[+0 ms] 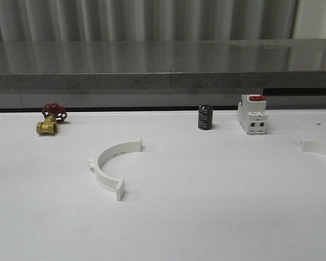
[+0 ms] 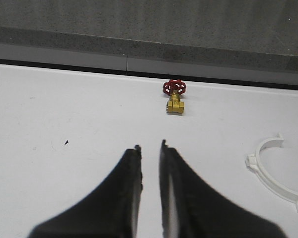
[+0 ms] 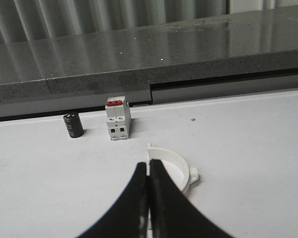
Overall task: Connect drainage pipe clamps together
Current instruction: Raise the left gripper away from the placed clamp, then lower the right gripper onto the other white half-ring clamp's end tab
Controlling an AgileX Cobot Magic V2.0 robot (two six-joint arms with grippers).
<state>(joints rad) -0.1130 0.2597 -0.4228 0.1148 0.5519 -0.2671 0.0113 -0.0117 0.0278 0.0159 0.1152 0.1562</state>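
Two white half-ring drainage pipe clamps lie flat and apart on the white table. One clamp [image 1: 111,163] is left of centre and opens to the right; the left wrist view shows this clamp [image 2: 270,173] well off to the side of my left gripper [image 2: 150,146]. That gripper is open by a narrow gap, with bare table between its fingers. The other clamp [image 1: 319,147] is cut off by the right edge of the front view. My right gripper [image 3: 148,162] is shut and empty, and it partly hides that clamp [image 3: 181,161] just beyond its tips.
A brass valve with a red handwheel [image 1: 50,120] sits at the back left. A black cylinder [image 1: 205,117] and a white breaker with a red top [image 1: 252,114] stand at the back, right of centre. A grey ledge [image 1: 163,81] runs behind the table.
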